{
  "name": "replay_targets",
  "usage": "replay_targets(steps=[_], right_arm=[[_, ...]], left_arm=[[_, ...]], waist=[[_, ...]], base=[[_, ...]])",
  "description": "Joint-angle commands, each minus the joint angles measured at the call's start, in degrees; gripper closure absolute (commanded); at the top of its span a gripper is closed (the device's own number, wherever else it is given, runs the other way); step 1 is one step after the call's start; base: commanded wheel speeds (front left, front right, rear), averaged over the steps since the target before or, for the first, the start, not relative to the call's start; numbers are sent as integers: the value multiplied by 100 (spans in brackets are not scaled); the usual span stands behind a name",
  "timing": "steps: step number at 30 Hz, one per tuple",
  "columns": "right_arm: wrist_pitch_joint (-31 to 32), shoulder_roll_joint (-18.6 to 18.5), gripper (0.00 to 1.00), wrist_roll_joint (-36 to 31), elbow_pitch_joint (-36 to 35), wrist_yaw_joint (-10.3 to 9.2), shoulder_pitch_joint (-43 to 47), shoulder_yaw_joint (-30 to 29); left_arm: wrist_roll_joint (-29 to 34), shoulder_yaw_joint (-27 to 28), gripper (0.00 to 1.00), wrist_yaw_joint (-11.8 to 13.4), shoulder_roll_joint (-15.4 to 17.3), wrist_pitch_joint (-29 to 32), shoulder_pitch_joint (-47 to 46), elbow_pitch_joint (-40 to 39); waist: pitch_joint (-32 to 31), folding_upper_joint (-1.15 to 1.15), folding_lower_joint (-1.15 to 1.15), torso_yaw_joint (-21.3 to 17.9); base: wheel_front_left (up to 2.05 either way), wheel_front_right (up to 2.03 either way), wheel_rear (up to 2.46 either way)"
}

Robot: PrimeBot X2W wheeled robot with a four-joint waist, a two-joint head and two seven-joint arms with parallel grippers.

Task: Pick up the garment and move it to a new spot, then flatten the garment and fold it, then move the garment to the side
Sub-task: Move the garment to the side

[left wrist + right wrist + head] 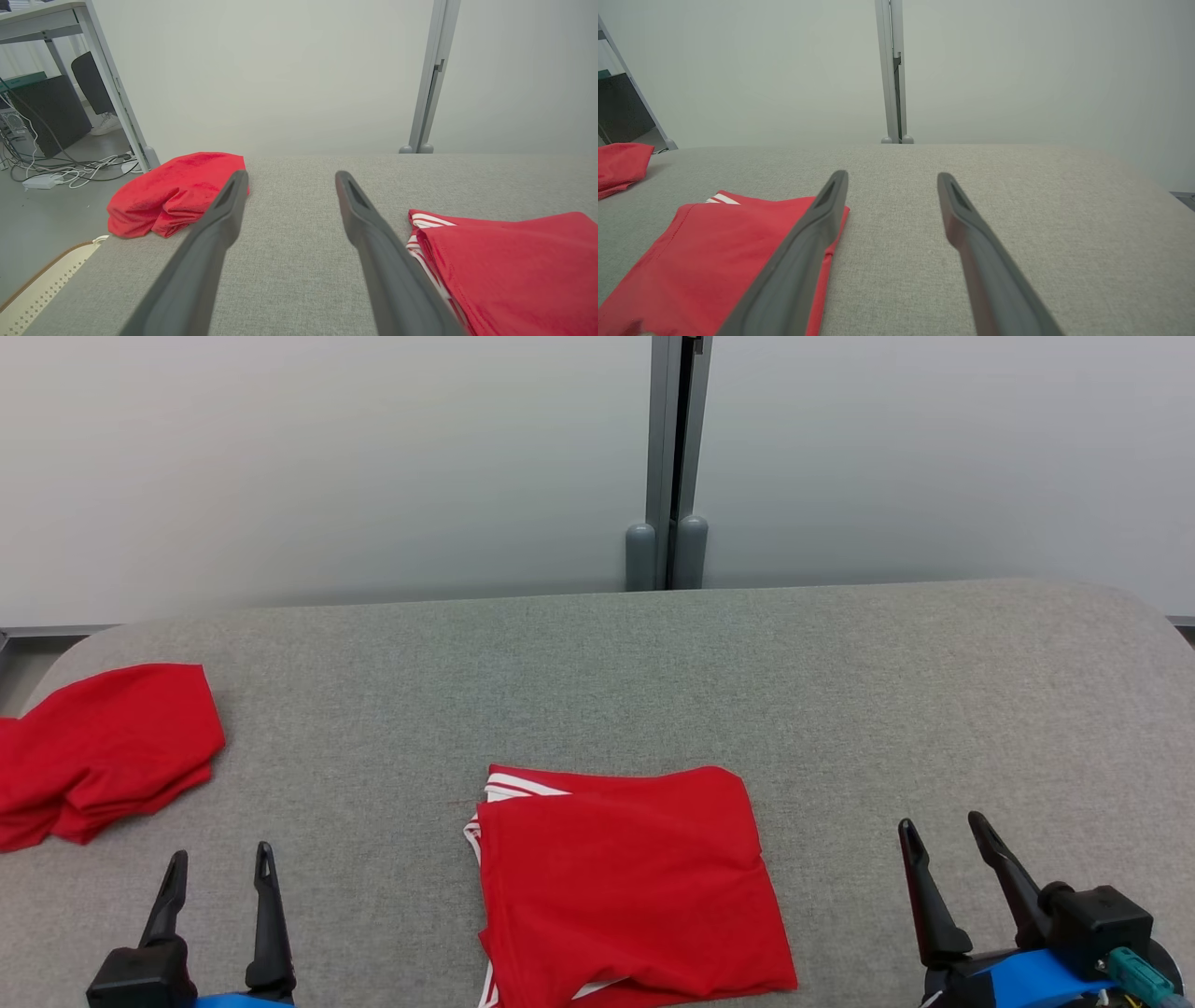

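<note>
Head view: the garment is red with thin white stripes along its left edge. It lies folded in a rough square on the grey worktop, about in the middle and close to the near edge. Its top layer is mostly flat, with some soft wrinkles.

The left end effector is at the lower left, apart from the garment. Its two dark fingers are spread wide and nothing is between them. The right end effector is at the lower right, also apart from the garment, with its fingers spread wide and holding nothing. In the right wrist view one finger crosses in front of the garment's corner, but I cannot tell any contact there.

A second red cloth lies bunched near the left end of the worktop, well apart from the garment. Behind the worktop stands a pale wall with a grey vertical post. In the left wrist view, cables lie on the floor past the worktop's left end.
</note>
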Motion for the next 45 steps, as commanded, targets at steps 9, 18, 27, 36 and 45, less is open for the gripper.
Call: replay_targets(steps=[9, 18, 27, 36, 45], right_arm=[[60, 14, 0, -8, 5, 1, 91, -12], [88, 10, 0, -3, 375, 2, -531, 579], [372, -153, 0, -79, 1674, 1, -2014, 1245], [547, -174, 0, 59, 3150, 1, -2346, 1523], [598, -12, 47, 467, 4075, 10, -2433, 2176]], left_arm=[[-43, -39, 0, 55, 70, -4, 67, -14], [-64, -62, 0, 98, 76, -90, -96, 9], [-18, -200, 0, 158, -13, -290, -350, 133], [-39, -266, 0, 202, -92, -470, -579, 315], [-85, -349, 0, 206, -101, -563, -760, 490]], waist=[[22, 0, 0, -6], [174, 0, 0, 69], [623, 0, 0, 222], [919, 0, 0, 317], [980, 0, 0, 268]], base=[[0, 0, 0], [0, 0, 0], [0, 0, 0], [0, 0, 0], [0, 0, 0]])
